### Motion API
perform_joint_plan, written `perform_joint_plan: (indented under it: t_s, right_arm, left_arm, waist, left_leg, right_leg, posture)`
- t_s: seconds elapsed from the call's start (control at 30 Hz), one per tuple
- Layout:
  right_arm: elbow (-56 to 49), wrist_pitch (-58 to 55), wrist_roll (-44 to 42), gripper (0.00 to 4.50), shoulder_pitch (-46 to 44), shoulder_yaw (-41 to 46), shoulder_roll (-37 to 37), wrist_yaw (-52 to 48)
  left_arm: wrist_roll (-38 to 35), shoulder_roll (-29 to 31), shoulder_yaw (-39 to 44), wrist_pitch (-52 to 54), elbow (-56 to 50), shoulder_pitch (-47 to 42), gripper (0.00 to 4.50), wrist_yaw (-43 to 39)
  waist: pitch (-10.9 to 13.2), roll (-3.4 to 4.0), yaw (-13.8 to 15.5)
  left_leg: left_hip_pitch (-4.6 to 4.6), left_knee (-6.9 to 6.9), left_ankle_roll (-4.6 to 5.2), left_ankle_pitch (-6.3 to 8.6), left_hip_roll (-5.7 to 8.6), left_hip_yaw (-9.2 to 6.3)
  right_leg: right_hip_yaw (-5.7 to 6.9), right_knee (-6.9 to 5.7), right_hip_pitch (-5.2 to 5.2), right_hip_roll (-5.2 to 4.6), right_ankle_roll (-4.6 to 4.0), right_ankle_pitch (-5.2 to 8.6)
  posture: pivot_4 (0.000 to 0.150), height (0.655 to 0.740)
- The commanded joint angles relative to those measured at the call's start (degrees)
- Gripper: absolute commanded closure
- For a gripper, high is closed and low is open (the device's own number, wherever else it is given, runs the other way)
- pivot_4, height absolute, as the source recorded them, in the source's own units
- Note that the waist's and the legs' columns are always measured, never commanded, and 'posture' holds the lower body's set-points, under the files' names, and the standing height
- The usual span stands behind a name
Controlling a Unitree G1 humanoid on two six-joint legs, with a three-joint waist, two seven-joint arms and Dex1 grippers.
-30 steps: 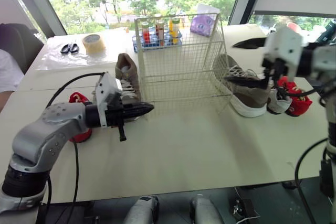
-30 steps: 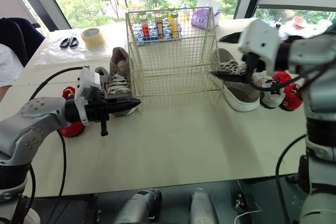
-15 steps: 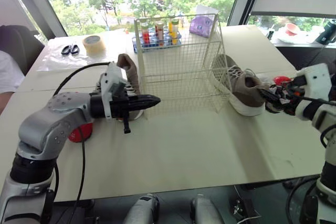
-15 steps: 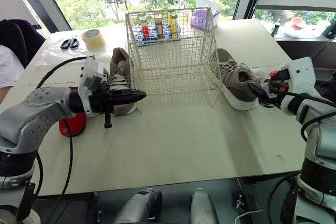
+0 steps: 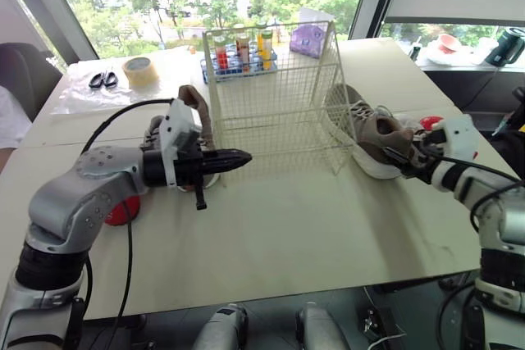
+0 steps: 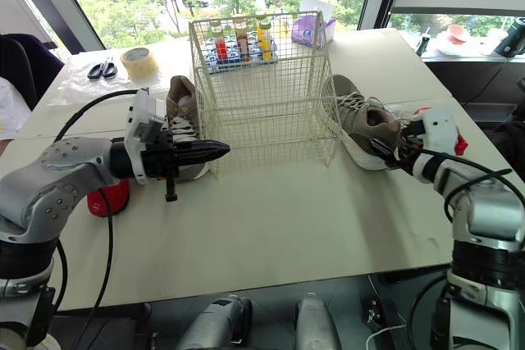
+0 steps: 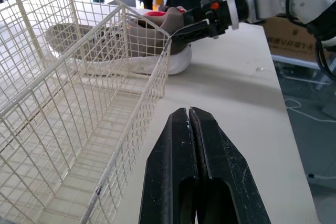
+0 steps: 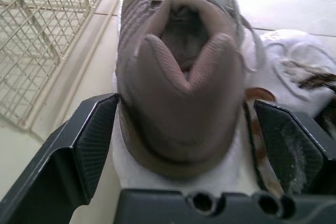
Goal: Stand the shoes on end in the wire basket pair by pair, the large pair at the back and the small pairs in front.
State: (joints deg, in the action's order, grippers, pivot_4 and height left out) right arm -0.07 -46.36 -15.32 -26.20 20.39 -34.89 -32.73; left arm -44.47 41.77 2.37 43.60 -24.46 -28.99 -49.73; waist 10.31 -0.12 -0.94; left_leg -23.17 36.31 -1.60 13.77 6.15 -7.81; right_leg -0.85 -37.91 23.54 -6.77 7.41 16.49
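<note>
1. Right tool [image 6: 390, 147]: jaws spread, straddling the heel of the right brown shoe [image 6: 361, 125]. One finger [image 8: 89, 145] sits on each side of the heel; not clamped, and contact cannot be told.
2. Key relation: the shoe's long axis runs straight away from the right tool, heel nearest, toe pointing far along the right wall of the wire basket [image 6: 271, 96]. The right arm is clearly the nearer one.
3. Left tool [image 7: 189, 116]: clenched on nothing, hovering above the surface [image 6: 279, 219] just off the basket's near-left corner, pointing across its front.
4. Left brown shoe [image 6: 182, 112] lies beside the basket's left wall, behind the left tool. A small red shoe [image 6: 107, 197] lies by the left forearm.
5. A small white shoe [image 8: 283, 61] lies just beside the gripped-at heel; judged a snag risk on lifting.
6. Basket is empty; no pair placed yet.
7. Far side: bottle rack [image 6: 238, 38], tape roll [image 6: 136, 61], scissors [image 6: 102, 71].
</note>
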Motion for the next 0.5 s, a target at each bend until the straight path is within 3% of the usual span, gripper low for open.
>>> perform_joint_plan:
  t_s: [0.03,0.1,0.2,0.43,0.5]
  right_arm:
    - [1.68,3.41,-0.44,0.05,-2.37,-0.90,0.00,0.81]
    - [3.04,4.43,-0.38,0.05,-2.73,-1.61,0.12,1.20]
    - [4.18,5.49,0.04,0.79,-2.64,-2.31,-0.18,2.19]
    - [4.56,6.84,-0.80,3.77,-3.48,-2.82,0.66,3.79]
    - [3.43,6.48,-1.17,4.27,-3.23,-2.85,0.77,4.08]
  left_arm:
    - [-0.69,0.18,1.41,0.03,-1.66,0.18,4.50,0.46]
    - [-0.70,0.17,1.54,0.03,-1.90,0.43,4.50,0.72]
    - [-0.79,0.11,1.70,0.04,-2.10,0.61,4.50,1.06]
    - [-0.38,-0.05,1.20,-0.53,-1.81,0.59,4.50,1.34]
    - [-0.19,-0.10,1.06,-0.72,-1.56,0.41,4.50,1.23]
  waist:
    - [0.00,0.00,0.03]
    - [0.00,0.00,0.05]
    - [0.00,0.00,-0.01]
    - [-0.02,-0.03,-0.03]
    - [-0.02,-0.03,-0.05]
  left_leg:
    - [0.00,0.00,0.00,0.00,0.00,0.00]
    - [0.00,0.01,0.00,0.00,0.01,0.00]
    - [0.00,0.01,0.00,0.00,0.00,0.00]
    - [0.07,0.03,0.00,0.00,0.00,0.01]
    - [0.07,0.04,0.00,0.00,0.00,0.01]
  right_leg:
    - [0.00,0.00,0.00,0.00,0.00,0.00]
    - [0.00,0.00,-0.01,0.00,0.00,0.00]
    - [0.00,0.00,-0.01,0.00,0.00,0.00]
    - [-0.02,-0.01,-0.07,0.02,0.00,0.00]
    - [-0.02,-0.03,-0.07,0.02,0.00,0.00]
  posture:
    - [0.150,0.7400]
    - [0.150,0.7400]
    - [0.150,0.7400]
    - [0.150,0.7400]
    - [0.150,0.7400]
